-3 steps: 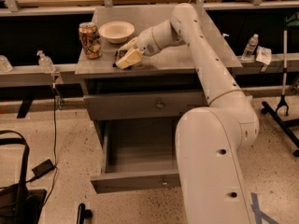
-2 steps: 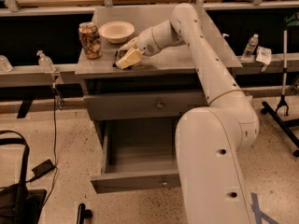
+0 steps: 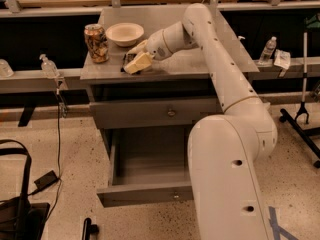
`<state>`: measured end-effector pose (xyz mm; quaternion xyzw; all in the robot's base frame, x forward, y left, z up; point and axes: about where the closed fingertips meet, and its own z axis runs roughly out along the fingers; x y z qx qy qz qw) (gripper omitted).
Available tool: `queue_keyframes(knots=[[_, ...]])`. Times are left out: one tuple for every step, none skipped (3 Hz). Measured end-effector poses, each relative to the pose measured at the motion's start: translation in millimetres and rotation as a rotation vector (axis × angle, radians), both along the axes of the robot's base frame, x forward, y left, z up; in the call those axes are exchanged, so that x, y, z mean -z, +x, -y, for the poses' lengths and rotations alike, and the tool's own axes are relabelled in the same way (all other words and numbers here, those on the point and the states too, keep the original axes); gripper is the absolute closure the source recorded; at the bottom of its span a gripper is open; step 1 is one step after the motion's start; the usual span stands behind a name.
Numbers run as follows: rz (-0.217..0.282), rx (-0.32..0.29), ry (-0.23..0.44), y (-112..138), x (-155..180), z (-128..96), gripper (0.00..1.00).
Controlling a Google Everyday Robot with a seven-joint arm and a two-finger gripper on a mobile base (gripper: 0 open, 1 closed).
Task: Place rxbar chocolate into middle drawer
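Shaky pick, long drop ahead
The middle drawer (image 3: pixel 150 161) stands open well below the gripper (image 3: pixel 136 63). The can (image 3: pixel 96 43), near beyond its tip, could be knocked. The rxbar chocolate (image 3: pixel 127 62) lies flat at that tip, hold impossible to tell, and might skid off.

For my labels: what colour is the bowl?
Cream bowl, camera view; the gripper is at the cabinet top in front of it.

Warm overhead light falls evenly on the grey surface (image 3: pixel 172 70) and the pale hand (image 3: pixel 136 62) at 11 o'clock, with soft shadow beneath it and the open middle drawer (image 3: pixel 150 159) dimmer.
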<state>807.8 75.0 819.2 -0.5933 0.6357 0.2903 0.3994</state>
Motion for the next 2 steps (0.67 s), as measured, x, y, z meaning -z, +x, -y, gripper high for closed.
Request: queue_keyframes(knots=[[0.000, 0.000, 0.000, 0.0, 0.0, 0.0, 0.07], [0.000, 0.000, 0.000, 0.0, 0.1, -0.3, 0.00]])
